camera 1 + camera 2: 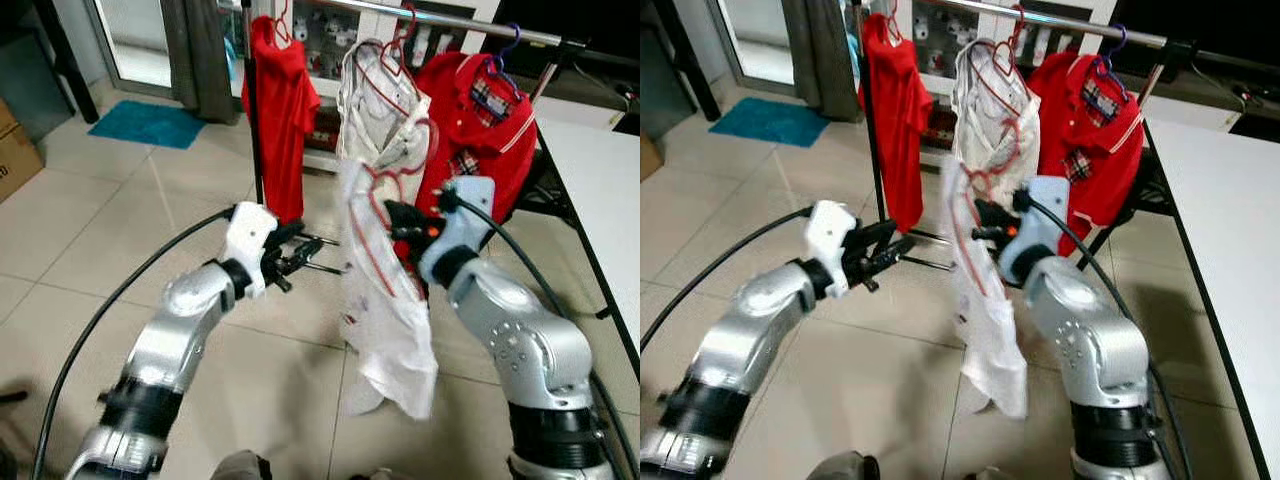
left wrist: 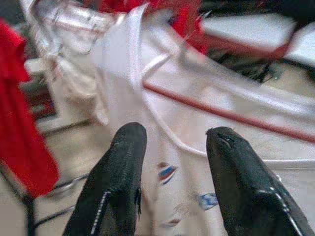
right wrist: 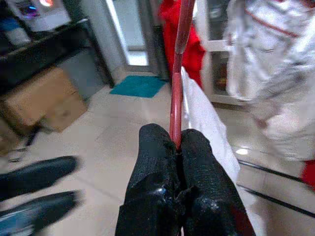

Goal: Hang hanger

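Note:
My right gripper is shut on a red wire hanger that carries a white garment; the cloth droops toward the floor in front of the rack. The metal rail runs above, bearing a red shirt, a white garment on another red hanger and a red polo on a blue hanger. My left gripper stands open just left of the held garment, its fingers pointing at the cloth without touching it.
The rack's black upright stands close behind my left gripper. A white table lines the right side. A teal mat, a cardboard box and a grey curtain sit at the back left on the tiled floor.

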Robot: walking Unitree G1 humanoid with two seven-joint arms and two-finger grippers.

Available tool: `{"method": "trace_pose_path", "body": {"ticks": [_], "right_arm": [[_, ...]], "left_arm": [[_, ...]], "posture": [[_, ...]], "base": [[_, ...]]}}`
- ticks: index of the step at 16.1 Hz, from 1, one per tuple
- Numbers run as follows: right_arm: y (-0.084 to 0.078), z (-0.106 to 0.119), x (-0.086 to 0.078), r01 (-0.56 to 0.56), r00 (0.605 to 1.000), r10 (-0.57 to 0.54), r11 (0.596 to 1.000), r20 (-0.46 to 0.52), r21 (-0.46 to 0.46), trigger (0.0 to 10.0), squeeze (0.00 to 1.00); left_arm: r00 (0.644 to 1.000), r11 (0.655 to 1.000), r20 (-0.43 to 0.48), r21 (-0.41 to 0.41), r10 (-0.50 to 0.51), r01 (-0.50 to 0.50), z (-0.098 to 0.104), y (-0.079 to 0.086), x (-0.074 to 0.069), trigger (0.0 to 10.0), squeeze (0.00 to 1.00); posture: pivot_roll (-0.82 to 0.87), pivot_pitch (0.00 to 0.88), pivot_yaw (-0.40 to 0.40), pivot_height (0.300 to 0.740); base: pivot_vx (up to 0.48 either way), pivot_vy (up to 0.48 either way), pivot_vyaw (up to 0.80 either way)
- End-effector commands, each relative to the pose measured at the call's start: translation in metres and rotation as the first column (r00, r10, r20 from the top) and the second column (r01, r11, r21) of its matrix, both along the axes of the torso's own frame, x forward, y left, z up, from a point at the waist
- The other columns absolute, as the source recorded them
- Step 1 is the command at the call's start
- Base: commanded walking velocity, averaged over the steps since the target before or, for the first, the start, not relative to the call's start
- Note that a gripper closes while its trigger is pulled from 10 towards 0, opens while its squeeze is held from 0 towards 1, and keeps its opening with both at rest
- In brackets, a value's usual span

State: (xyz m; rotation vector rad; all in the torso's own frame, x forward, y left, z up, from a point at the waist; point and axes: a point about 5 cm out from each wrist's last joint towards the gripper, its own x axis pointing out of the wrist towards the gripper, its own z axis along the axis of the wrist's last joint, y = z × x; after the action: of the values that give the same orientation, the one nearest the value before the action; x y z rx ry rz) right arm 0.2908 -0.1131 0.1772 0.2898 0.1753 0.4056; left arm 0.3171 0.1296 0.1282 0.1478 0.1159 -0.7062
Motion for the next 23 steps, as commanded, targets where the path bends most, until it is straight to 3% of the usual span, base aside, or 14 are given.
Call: {"method": "trace_pose_path", "body": {"ticks": [1, 2, 3, 4, 5, 10, 11, 12, 23], "right_arm": [[0.003, 0.012, -0.003, -0.035, 0.999, 0.034, 0.999, 0.040, 0.023, 10.0, 0.00], [0.008, 0.016, -0.009, -0.103, 0.994, 0.100, 0.992, 0.051, 0.068, 10.0, 0.00], [0.009, 0.017, -0.011, -0.128, 0.991, 0.123, 0.988, 0.054, 0.083, 10.0, 0.00], [0.009, 0.017, -0.012, -0.138, 0.990, 0.133, 0.986, 0.054, 0.089, 10.0, 0.00], [0.009, 0.017, -0.015, -0.157, 0.987, 0.152, 0.983, 0.058, 0.096, 10.0, 0.00], [0.017, 0.027, -0.026, -0.300, 0.952, 0.287, 0.943, 0.105, 0.144, 10.0, 0.00], [0.018, 0.028, -0.027, -0.312, 0.948, 0.298, 0.938, 0.109, 0.150, 10.0, 0.00], [0.018, 0.028, -0.028, -0.316, 0.947, 0.301, 0.936, 0.111, 0.154, 10.0, 0.00], [0.016, 0.029, -0.028, -0.319, 0.946, 0.304, 0.931, 0.109, 0.175, 10.0, 0.00]], "left_arm": [[0.999, 0.999, 0.023, 0.024, 0.026, -0.027, 0.003, 0.001, 0.005, 10.0, 1.00], [0.976, 0.979, 0.099, 0.053, 0.191, -0.197, 0.013, 0.009, 0.024, 10.0, 1.00], [0.965, 0.972, 0.144, 0.052, 0.218, -0.228, 0.020, 0.007, 0.030, 10.0, 0.77], [0.962, 0.973, 0.159, 0.041, 0.220, -0.229, 0.023, 0.005, 0.032, 10.0, 0.77], [0.956, 0.972, 0.183, -0.003, 0.230, -0.234, 0.031, -0.001, 0.037, 10.0, 0.00], [0.937, 0.961, 0.212, -0.062, 0.277, -0.270, 0.044, -0.014, 0.055, 10.0, 0.00], [0.935, 0.960, 0.216, -0.056, 0.281, -0.276, 0.044, -0.016, 0.057, 4.4, 0.00], [0.932, 0.955, 0.208, -0.063, 0.297, -0.290, 0.043, -0.016, 0.058, 0.0, 0.00], [0.907, 0.933, 0.218, -0.082, 0.359, -0.350, 0.034, -0.021, 0.054, 0.0, 0.00]], "posture": [[0.01, 0.047, -0.048, 0.740], [0.01, 0.049, -0.049, 0.740], [0.01, 0.050, -0.049, 0.740], [0.01, 0.050, -0.049, 0.740], [0.01, 0.053, -0.051, 0.740], [0.00, 0.056, -0.053, 0.740], [0.00, 0.056, -0.052, 0.740], [0.00, 0.057, -0.051, 0.740], [0.00, 0.065, -0.058, 0.740]], "base": [[0.000, 0.000, 0.00], [0.000, 0.000, 0.00], [0.000, 0.000, 0.00], [0.000, 0.000, 0.00], [0.000, 0.000, 0.00], [0.000, 0.000, 0.00], [0.000, 0.000, 0.00], [0.000, 0.000, 0.00], [0.000, 0.000, 0.00]]}}
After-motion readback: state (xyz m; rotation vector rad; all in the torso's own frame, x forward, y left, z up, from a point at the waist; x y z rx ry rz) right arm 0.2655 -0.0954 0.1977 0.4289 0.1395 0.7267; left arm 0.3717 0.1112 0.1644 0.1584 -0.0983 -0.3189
